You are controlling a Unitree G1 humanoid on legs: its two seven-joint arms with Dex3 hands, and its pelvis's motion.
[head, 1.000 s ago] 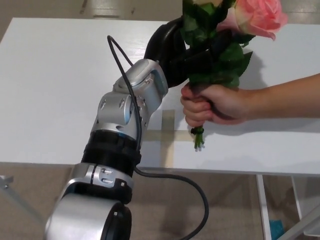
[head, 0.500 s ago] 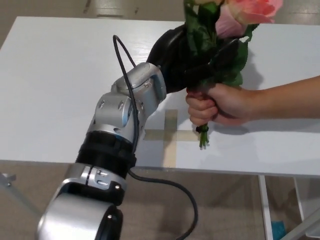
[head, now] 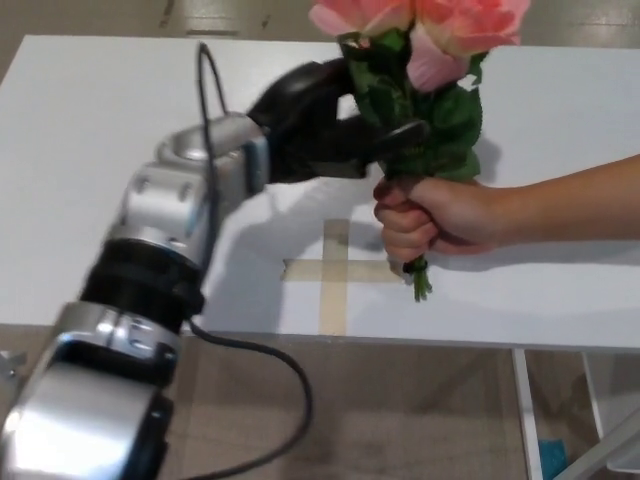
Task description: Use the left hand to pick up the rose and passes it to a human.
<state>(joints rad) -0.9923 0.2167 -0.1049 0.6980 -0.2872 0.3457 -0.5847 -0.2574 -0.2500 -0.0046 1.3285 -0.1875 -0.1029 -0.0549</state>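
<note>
The rose [head: 425,25], pink blooms above green leaves and stems, is held upright over the white table [head: 90,150] at the top centre. My left hand [head: 320,115] reaches in from the left and is open around the rose at its leafy part, one black finger [head: 395,132] lying across the front of the leaves. Just below it, a person's hand [head: 430,215] coming from the right grips the stems in a fist. The stem ends [head: 420,285] stick out under that fist. My right hand does not show.
A tan tape cross [head: 335,270] marks the table near its front edge, below the rose. The person's forearm [head: 570,205] stretches across the right side of the table. A black cable [head: 205,120] loops over my left forearm. Floor and a table leg [head: 525,410] show beneath.
My left arm has swung out to the left and the hand has turned sideways. The rose's blooms have tipped left and stand more upright, while the person's fist has stayed nearly in place.
</note>
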